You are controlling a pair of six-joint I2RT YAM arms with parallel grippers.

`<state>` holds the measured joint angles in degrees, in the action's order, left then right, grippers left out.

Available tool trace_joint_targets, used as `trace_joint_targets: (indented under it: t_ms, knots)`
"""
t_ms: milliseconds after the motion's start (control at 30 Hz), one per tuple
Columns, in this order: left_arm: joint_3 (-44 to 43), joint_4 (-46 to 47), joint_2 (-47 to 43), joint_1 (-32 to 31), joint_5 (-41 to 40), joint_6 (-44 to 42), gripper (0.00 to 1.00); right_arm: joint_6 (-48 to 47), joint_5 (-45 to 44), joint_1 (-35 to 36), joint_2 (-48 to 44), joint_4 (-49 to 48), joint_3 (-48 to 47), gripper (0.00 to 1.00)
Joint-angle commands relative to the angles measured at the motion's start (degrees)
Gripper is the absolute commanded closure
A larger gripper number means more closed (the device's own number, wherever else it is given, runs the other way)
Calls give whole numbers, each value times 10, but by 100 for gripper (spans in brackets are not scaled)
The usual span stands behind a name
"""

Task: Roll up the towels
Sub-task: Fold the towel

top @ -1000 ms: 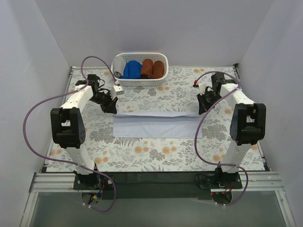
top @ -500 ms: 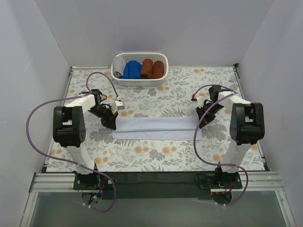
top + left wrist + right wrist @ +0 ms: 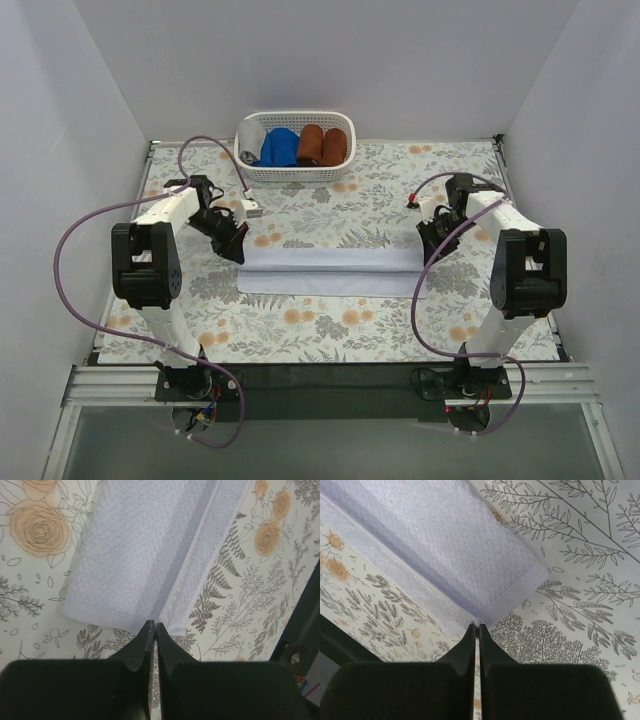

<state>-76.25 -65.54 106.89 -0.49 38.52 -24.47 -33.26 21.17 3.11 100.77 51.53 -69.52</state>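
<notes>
Towel (image 3: 330, 268), pale lavender, top external view: folded lengthwise into a long band, lying left to right at mid-table on floral cloth (image 3: 330, 330). Left gripper (image 3: 234, 243) at left end of towel, right gripper (image 3: 432, 238) at right end, both low. Basket (image 3: 295, 176) at far edge, well apart from towel, holding blue roll (image 3: 280, 147) and two rust-brown rolls (image 3: 322, 146)

Left wrist view: left gripper (image 3: 152, 626) closed to a hairline slit, tips pinching end corner of upper towel layer (image 3: 145, 545); lower layer showing as a strip alongside

Right wrist view: right gripper (image 3: 476, 626) likewise pressed together, tips on corner of upper layer at towel (image 3: 470, 545) end; towel flat on floral cloth
</notes>
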Motion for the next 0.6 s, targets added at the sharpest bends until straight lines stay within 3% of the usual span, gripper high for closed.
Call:
trace_joint_targets:
  t_ms: [0, 233, 567]
  knots:
    - [5, -56, -38, 4, -2, -22, 100, -14, 0, -3, -36, 44, 14, 99]
    - [82, -38, -45, 4, -26, -22, 100, -11, 1, 0, -27, 11, 77, 99]
    - [104, 39, 9, 4, -15, 35, 100, 9, -4, 13, 30, -32, 82, 99]
